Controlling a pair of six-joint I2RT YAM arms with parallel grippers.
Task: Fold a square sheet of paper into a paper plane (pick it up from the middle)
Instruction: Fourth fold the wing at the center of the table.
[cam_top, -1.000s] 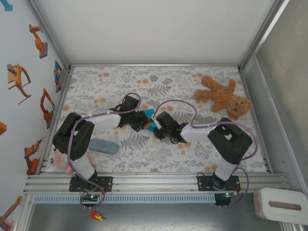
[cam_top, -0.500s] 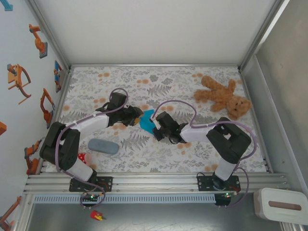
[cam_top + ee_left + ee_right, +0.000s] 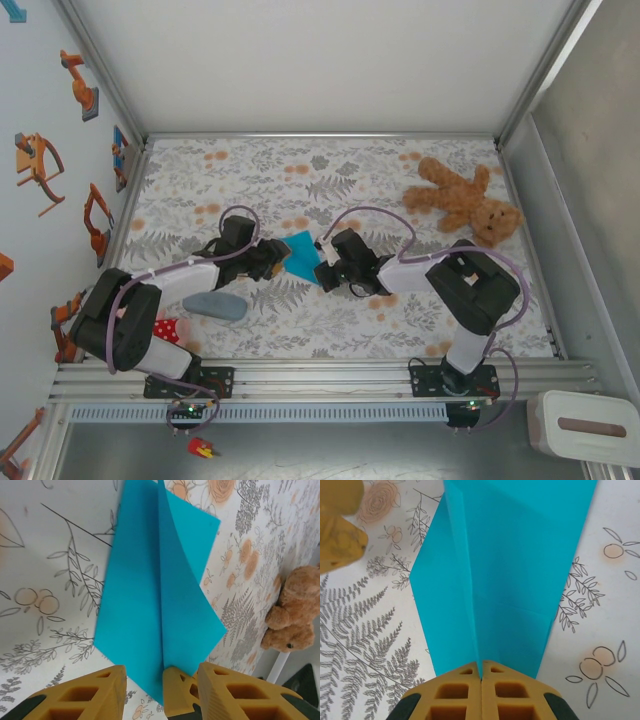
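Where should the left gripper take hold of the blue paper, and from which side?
Probably the raised centre fold of the blue paper, at the end nearest the left gripper, coming from the left arm's side. That ridge stands off the table, and the right gripper pinches its far end.

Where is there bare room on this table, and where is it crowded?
Free: the far strip of floral mat left of the teddy bear; the near middle right of the grey-blue case. Crowded: the centre, where the left end effector and right end effector meet the turquoise paper, and the near-left corner.
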